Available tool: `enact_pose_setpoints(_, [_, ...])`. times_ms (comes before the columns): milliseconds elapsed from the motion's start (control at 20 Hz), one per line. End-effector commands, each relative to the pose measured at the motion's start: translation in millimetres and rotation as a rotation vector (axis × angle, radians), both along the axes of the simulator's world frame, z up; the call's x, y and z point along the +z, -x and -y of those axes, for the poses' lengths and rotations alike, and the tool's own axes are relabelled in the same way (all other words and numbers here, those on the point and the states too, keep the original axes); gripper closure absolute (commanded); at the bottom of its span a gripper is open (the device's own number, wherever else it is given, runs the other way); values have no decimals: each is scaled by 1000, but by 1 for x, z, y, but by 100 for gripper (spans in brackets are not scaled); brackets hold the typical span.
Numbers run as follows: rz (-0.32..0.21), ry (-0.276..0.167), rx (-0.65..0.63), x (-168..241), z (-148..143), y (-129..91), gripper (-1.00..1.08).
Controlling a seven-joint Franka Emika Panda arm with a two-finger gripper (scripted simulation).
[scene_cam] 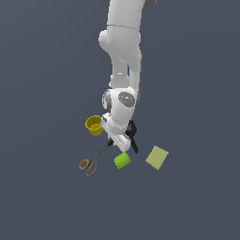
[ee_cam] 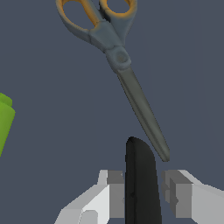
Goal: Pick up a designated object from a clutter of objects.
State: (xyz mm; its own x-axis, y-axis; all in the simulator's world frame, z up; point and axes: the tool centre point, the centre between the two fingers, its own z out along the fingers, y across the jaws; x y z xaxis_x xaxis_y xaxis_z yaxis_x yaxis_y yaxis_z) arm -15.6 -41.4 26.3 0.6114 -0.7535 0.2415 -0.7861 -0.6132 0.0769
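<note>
The designated object, a black spring clamp point(scene_cam: 134, 140) with a small red tip, lies just under the arm's hand, between the green cylinder point(scene_cam: 123, 161) and the yellow cup point(scene_cam: 94, 125). In the wrist view one black handle of the clamp point(ee_cam: 140, 183) runs up between my gripper's point(ee_cam: 142, 192) two fingers. The gripper point(scene_cam: 124, 142) is low over the clutter and open. One pad sits right against the handle and the other pad point(ee_cam: 177, 192) stands a narrow gap away. Much of the rest of the clamp shows to the right of the hand in the exterior view.
Grey scissors point(ee_cam: 127, 74) with tan loops lie just beyond the handle, blade tip close to it; they also show in the exterior view as scissors point(scene_cam: 91, 161). The green cylinder point(ee_cam: 5, 118) is at the side. A pale green square pad point(scene_cam: 157, 157) lies toward the exterior view's right.
</note>
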Motion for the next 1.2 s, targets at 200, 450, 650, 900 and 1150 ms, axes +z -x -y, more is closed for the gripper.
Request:
enact_pose_setpoints(200, [-4,1,-3,-3,2,1,108])
enact_pose_setpoints(450, [2,-1,1,0,0,-1,108])
enact_pose_setpoints(650, [2,-1,1,3,-1,0,108])
enact_pose_setpoints(900, [2,-1,1,17,-6,1,108])
enact_pose_setpoints(1150, [1,-1,1,42,-14,4,108])
